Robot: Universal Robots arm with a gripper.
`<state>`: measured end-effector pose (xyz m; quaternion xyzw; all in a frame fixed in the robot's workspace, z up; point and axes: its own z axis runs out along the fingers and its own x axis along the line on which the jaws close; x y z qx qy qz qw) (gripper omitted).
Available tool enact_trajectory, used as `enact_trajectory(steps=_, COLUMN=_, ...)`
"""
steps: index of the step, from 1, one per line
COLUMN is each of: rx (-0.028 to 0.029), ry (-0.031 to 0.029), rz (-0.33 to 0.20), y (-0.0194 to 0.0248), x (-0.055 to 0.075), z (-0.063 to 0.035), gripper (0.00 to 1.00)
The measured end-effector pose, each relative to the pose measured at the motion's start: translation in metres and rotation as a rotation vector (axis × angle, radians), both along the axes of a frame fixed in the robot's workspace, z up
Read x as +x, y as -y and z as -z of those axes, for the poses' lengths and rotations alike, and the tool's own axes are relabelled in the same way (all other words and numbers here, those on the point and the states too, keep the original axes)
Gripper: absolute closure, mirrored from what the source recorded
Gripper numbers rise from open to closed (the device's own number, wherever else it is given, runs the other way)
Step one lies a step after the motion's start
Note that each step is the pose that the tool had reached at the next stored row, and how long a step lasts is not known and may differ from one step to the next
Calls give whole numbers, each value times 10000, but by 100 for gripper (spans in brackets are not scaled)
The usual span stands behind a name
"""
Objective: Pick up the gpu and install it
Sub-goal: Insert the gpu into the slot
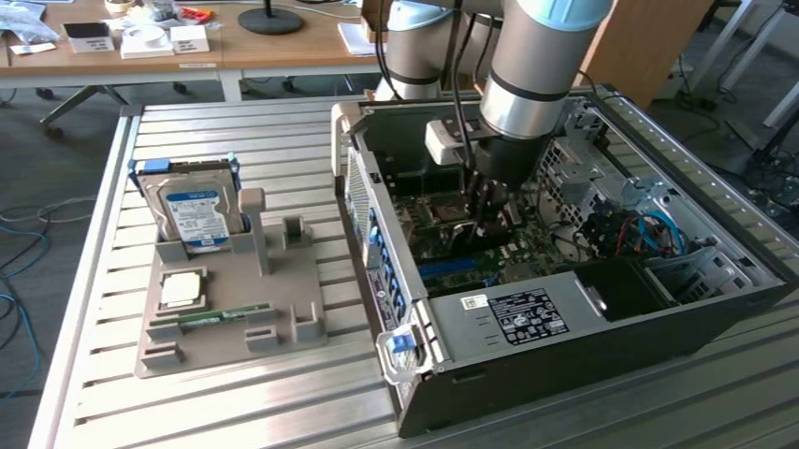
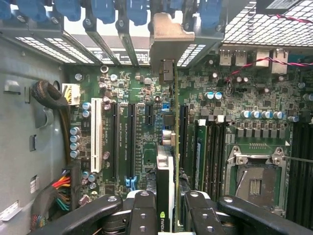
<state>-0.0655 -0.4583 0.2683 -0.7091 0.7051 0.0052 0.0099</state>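
Observation:
Held edge-on, the gpu [image 2: 165,171] is a thin dark card with a green logo near its end, and its pale metal bracket [image 2: 168,36] reaches the case's rear slot openings. My gripper [image 2: 168,208] is shut on the card, one black finger [image 2: 142,210] on each side. The card stands upright over the green motherboard [image 2: 122,83], between the long black expansion slots [image 2: 131,137] and the memory slots [image 2: 210,147]. Whether it is seated in a slot I cannot tell. In the exterior view my gripper [image 1: 489,213] reaches down into the open computer case [image 1: 600,327].
Blue slot latches [image 2: 102,10] line the case's rear wall. A CPU socket [image 2: 254,178] lies beside the memory slots, with cable bundles [image 2: 54,98] at the case side. Outside the case, a grey fixture [image 1: 231,327] holds a hard drive [image 1: 194,210], a processor chip [image 1: 181,290] and a green memory stick [image 1: 212,318].

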Motion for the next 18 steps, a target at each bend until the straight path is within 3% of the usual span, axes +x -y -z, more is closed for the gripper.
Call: enact_trajectory(steps=18, rx=-19, ry=-1, rz=122, y=-10, x=-56, z=0, gripper=73)
